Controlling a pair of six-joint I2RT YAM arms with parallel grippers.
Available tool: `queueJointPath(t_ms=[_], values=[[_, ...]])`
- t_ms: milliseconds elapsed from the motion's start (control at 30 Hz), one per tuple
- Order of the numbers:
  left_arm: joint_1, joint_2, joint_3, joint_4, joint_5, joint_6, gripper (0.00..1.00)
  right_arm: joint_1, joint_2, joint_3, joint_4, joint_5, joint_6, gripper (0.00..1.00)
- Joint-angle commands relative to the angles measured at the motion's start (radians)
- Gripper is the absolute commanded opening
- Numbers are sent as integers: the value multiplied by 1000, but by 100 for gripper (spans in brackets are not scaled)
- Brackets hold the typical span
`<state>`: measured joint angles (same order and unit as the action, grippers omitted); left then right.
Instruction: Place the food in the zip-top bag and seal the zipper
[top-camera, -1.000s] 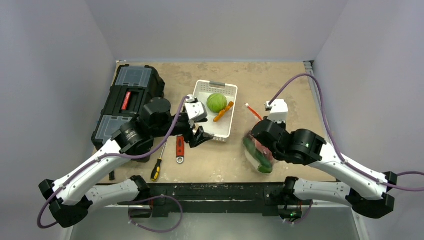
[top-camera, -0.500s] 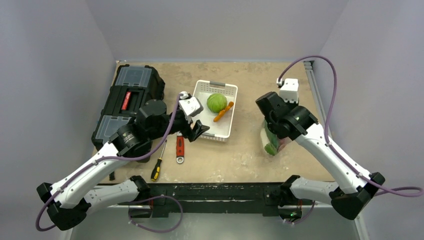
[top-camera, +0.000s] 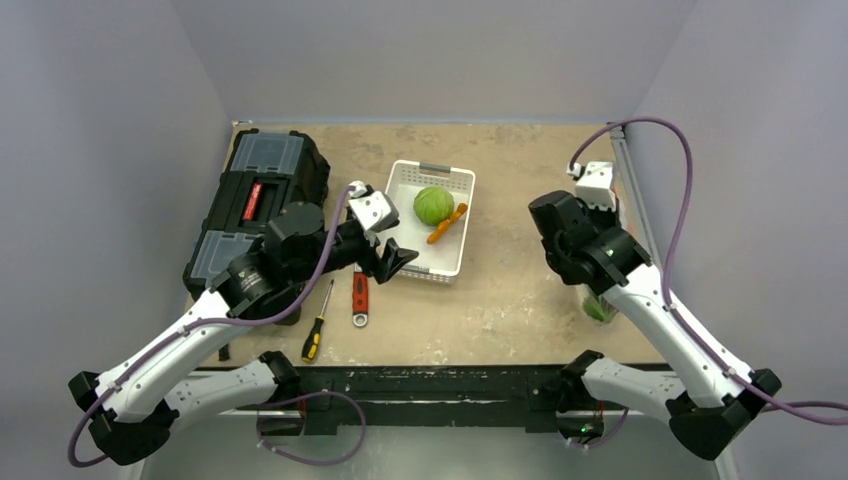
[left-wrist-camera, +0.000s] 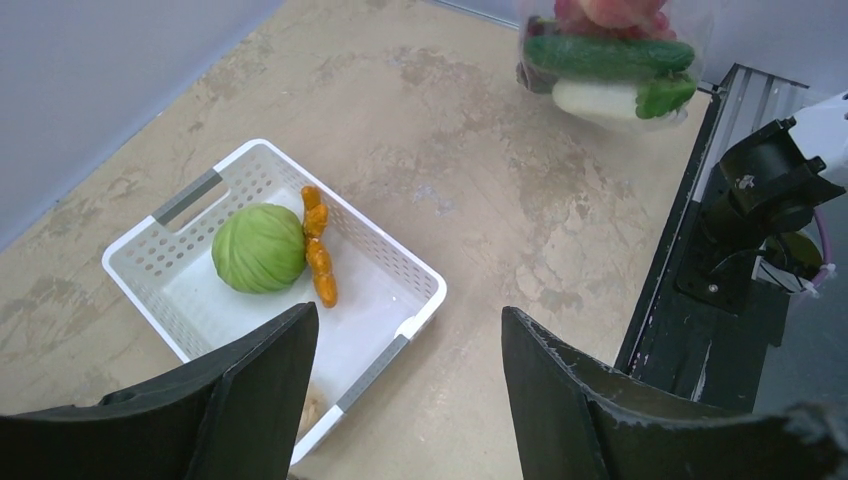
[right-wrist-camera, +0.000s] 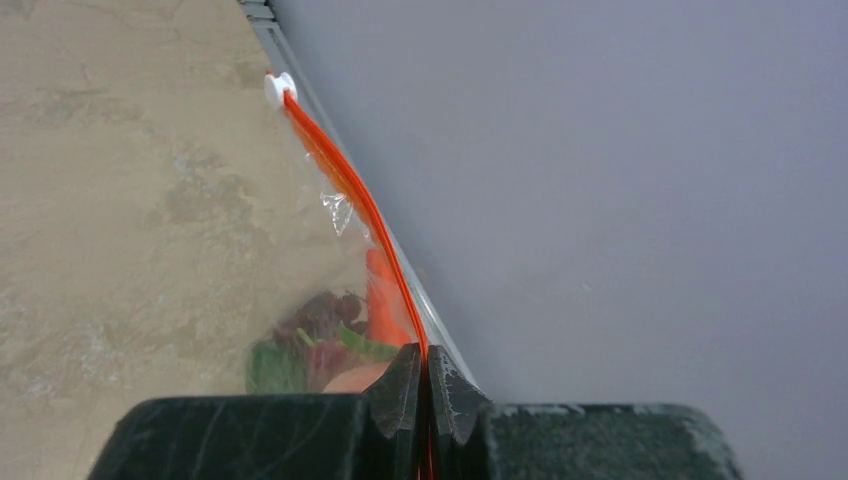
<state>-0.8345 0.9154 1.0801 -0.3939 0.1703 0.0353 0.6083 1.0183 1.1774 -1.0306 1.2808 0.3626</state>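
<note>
Nearest the arm bases, a yellow-handled screwdriver (top-camera: 318, 323) and a red-handled wrench (top-camera: 359, 296) are seen lying side by side on the counter (top-camera: 500, 300), close but not touching. At about the same depth, by the counter's right edge, the zip-top bag (left-wrist-camera: 610, 60) is held up from above. Through its clear wall a green cucumber (left-wrist-camera: 605, 55) can be made out, with a white radish (left-wrist-camera: 590, 97) under it and a pink peach (left-wrist-camera: 612, 10) above. Whether the bag's bottom touches the counter cannot be told.

A little farther in, the left gripper (left-wrist-camera: 405, 318) is held over the near left corner of the white tray (left-wrist-camera: 420, 300), its fingers spread wide with nothing between them. In the tray a green cabbage (left-wrist-camera: 258, 248) and an orange carrot (left-wrist-camera: 318, 255) are found touching each other.

Beyond the bag, the right gripper (right-wrist-camera: 424, 365) is pressed together on the zipper (right-wrist-camera: 345, 175), so that the red-orange strip is pinched between the fingers and the bag hangs from it. A white slider (right-wrist-camera: 276, 88) is seen at the strip's far end. Dark grapes (right-wrist-camera: 322, 315) are visible inside.

At the far left a black toolbox (top-camera: 262, 195) is placed.
</note>
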Motion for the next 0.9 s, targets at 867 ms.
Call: queueJointPath(t_ms=[867], values=[[-11,-15,-26,72,-103,-5,67,278,356,-232,435,-683,170,25]])
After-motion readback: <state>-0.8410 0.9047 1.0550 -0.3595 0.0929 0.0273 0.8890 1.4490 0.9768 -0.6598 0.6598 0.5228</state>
